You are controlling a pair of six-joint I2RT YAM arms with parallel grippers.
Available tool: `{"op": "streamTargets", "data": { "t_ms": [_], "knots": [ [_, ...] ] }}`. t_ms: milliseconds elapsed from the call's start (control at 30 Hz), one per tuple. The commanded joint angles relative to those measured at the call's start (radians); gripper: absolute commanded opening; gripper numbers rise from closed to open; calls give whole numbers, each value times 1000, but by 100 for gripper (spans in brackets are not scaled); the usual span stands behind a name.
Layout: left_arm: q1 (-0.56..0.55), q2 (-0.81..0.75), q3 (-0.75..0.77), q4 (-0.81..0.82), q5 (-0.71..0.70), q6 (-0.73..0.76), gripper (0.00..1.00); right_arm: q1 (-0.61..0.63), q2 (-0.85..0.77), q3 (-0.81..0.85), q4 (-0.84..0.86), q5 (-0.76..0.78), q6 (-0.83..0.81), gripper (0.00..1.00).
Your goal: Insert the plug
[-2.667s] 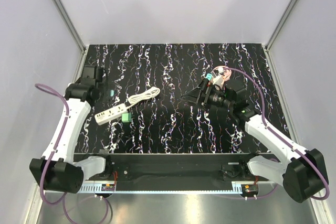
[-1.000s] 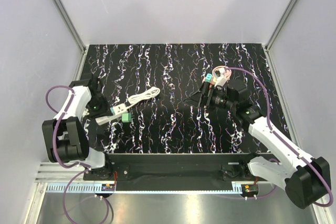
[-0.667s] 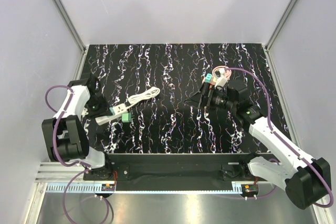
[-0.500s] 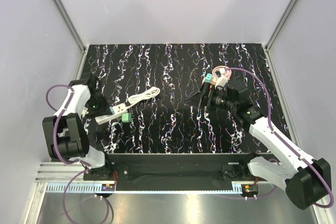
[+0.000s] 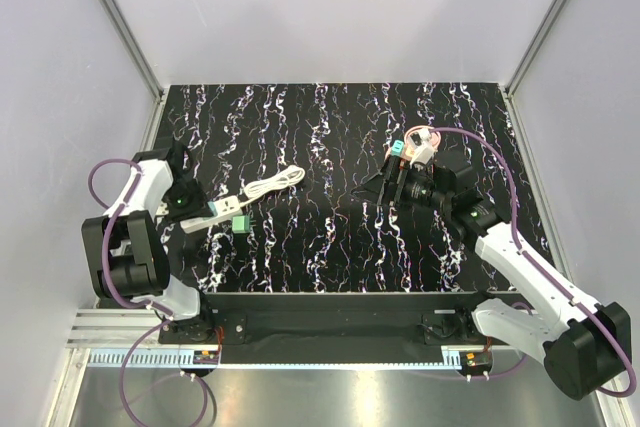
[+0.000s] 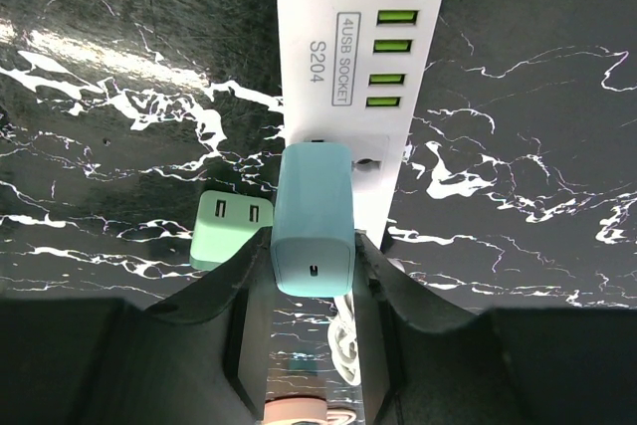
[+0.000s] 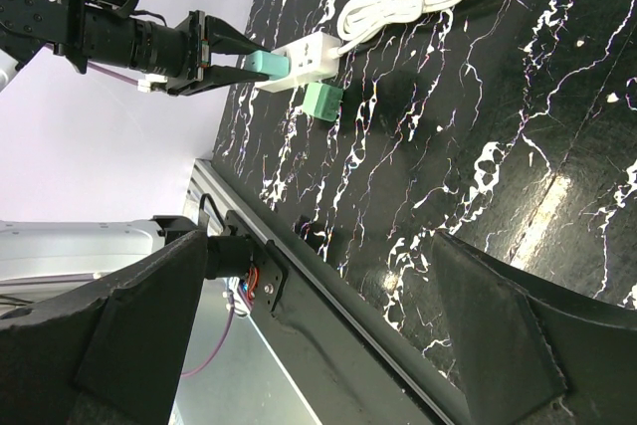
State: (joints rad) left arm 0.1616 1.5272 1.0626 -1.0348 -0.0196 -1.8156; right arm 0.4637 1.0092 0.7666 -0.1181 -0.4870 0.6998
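- Surface [image 5: 330, 117]: plenty of open room is seen across the middle and back. The work is being done close to the left edge, with the side wall [image 5: 60, 97] near, so little room for an outward swing is judged to be available there.
- Right claw [image 7: 318, 241]: its fingers are spread apart and nothing is held. It is raised over the right-middle, well apart from the strip, and is not judged to be in the way.
- Strip [image 6: 358, 37]: it lies loose on the surface and is braced by nothing. A slanted push would likely slide it, so the press is best directed straight into the socket face.
- Cable [image 5: 272, 184]: it is coiled beyond the strip's far end, out of the approach path.
- Left claw [image 6: 314, 246]: it is clamped on the plug, with one finger on each side.
- Green cube [image 6: 231, 231]: it is set just beside the strip and close to the left claw's finger. Sideways correction toward it should be avoided.
- Plug [image 6: 314, 196]: its front end is held against the strip's face, at the socket next to the USB ports.
  - The prongs are hidden, so it cannot be told whether they have entered.
  - The plug should be kept square to the socket and pressed along its own axis.
  - Release is advised only once the body is seen flush.
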Motion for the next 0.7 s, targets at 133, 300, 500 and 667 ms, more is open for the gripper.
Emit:
{"op": "streamTargets", "data": {
  "t_ms": [133, 300, 500, 667],
  "knots": [
    [4, 60, -73, 35, -32, 10, 0, 0, -18, 39, 8, 25, -19, 100],
    [3, 94, -105, 39, -17, 13, 0, 1, -6, 37, 6, 28, -11, 100],
    [3, 157, -131, 59, 12, 16, 0, 1, -11, 31, 8, 30, -17, 100],
    [6, 153, -156, 81, -3, 7, 0, 1, -21, 33, -8, 36, -29, 100]
  ]
}}
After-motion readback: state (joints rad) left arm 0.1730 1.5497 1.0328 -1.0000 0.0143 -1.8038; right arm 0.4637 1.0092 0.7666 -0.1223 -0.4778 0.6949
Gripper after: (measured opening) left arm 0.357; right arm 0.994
